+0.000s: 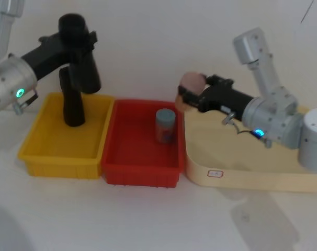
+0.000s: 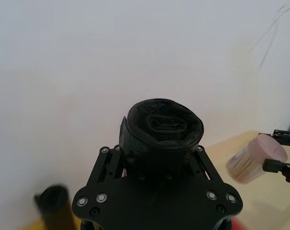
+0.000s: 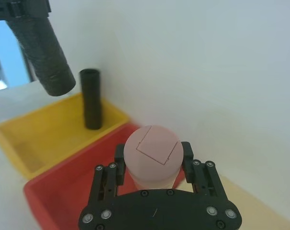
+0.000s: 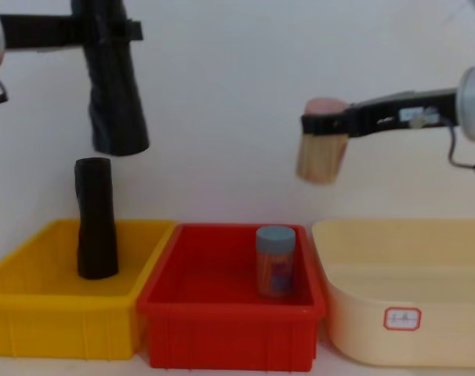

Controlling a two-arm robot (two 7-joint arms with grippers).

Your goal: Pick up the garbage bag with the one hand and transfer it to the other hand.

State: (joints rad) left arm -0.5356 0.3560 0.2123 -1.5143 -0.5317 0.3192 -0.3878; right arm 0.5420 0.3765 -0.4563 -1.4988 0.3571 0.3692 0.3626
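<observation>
Left end effector (image 4: pixel 104 31), green ring, is clamped on the upper end of the garbage bag (image 4: pixel 116 102). The roll hangs tilted beneath it, over the yellow bin (image 4: pixel 57 313). In the head view it overlaps the second black roll (image 4: pixel 95 219); the chest view puts its lower end just above that roll's top. Right end effector (image 4: pixel 324 125), blue ring, grips a pink-lidded jar (image 4: pixel 322 160), well apart. Open air lies between them, above the red bin (image 4: pixel 230 329).
</observation>
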